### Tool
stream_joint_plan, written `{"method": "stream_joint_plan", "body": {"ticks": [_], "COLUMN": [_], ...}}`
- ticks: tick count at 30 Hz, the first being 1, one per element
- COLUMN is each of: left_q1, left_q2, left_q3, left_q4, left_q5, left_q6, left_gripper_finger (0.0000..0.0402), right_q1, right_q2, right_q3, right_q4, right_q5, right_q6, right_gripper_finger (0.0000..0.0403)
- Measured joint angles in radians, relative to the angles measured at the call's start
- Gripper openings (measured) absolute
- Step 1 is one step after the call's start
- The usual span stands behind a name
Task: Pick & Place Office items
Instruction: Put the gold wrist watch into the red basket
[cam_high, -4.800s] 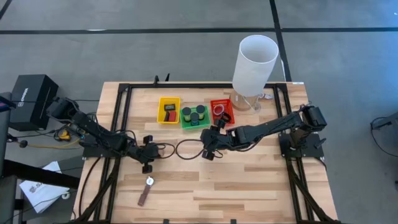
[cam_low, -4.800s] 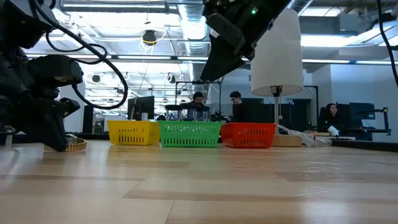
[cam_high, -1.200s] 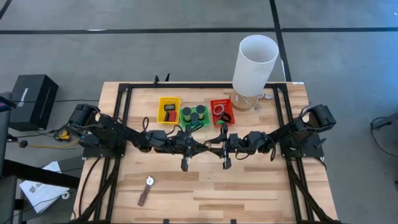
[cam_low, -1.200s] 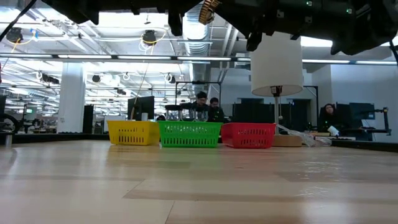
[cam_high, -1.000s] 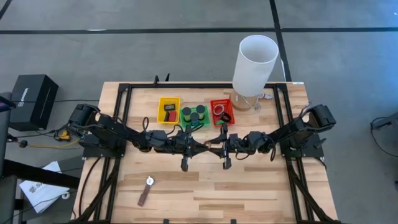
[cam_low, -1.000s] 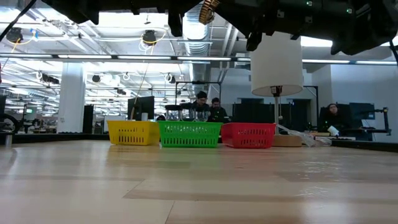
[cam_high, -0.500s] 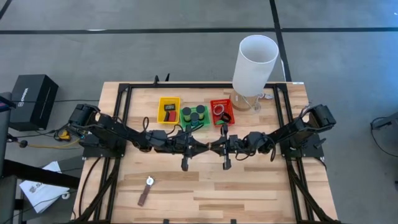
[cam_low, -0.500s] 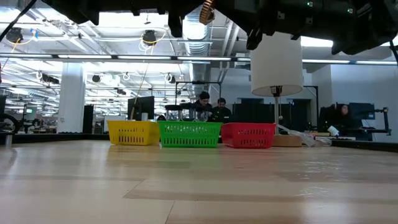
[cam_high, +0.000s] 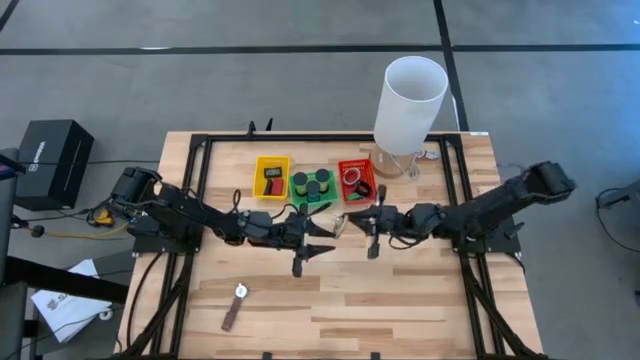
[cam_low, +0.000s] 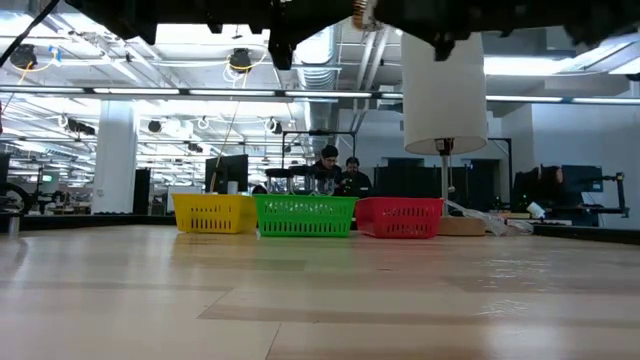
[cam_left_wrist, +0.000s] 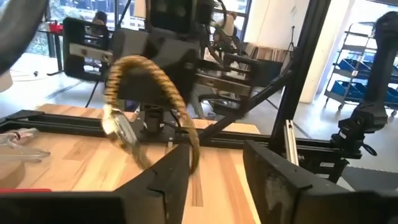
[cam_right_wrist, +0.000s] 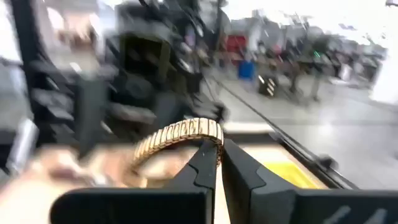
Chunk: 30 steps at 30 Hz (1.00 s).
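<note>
A gold-banded wristwatch (cam_left_wrist: 146, 74) hangs in the air over the table's middle, in front of the trays. My right gripper (cam_high: 348, 221) comes in level from the table's right and is shut on it. My left gripper (cam_high: 327, 238) faces it from the left, open, its fingers (cam_left_wrist: 171, 180) just below the band's lower end (cam_left_wrist: 194, 152); whether they touch it I cannot tell. In the low view the watch (cam_low: 365, 12) shows at the top edge. A second watch with a brown strap (cam_high: 236, 305) lies flat near the table's front left. My right gripper pinches the watch's gold link band (cam_right_wrist: 210, 128) between its two fingertips (cam_right_wrist: 205, 158), coming level from the table's right. The watch is lifted clear of the table. The band arcs away from the fingers, and the watch face (cam_left_wrist: 121, 127) hangs on its lower part.
A yellow tray (cam_high: 271, 176), a green tray (cam_high: 313, 189) with dark cylinders and a red tray (cam_high: 356, 178) stand in a row at the table's far side. A tall white cylinder (cam_high: 410, 95) on a stand is at the far right. A black frame rims the table.
Both grippers met at the gold watch in mid-air. My right gripper shut on its band, then my left gripper opened and let go. My right gripper has risen and drawn back a little toward the table's right with the watch; my left gripper had risen and moved in toward the table's middle before that.
</note>
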Motion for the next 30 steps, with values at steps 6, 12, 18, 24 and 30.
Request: {"method": "stream_joint_plan", "body": {"ticks": [6,12,18,24,30], "left_q1": [0.000,0.004,0.011,0.011,0.011], "left_q2": [-0.001,-0.001,-0.001,-0.001,-0.002], "left_q3": [0.000,0.000,0.000,0.000,0.000], "left_q4": [-0.019,-0.017,-0.016,-0.015,-0.015], "left_q5": [0.000,-0.001,-0.001,-0.002,-0.006], "left_q6": [0.000,0.000,0.000,0.000,0.004], "left_gripper_finger": [0.0170,0.0170,0.0164,0.0165,0.0160], "right_q1": [0.019,-0.024,-0.138,-0.255,-0.316], "right_q2": [-0.221,-0.270,-0.140,0.035,0.134], "right_q3": [-0.002,-0.002,-0.003,-0.003,0.040], "right_q4": [-0.431,-0.686,-0.657,-0.624,-0.621], "right_q5": [0.212,0.373,0.386,0.374,0.390], "right_q6": [-0.012,0.088,0.081,0.077,0.038], "right_gripper_finger": [0.0003,0.0009,0.0010,0.0012,0.0013]}}
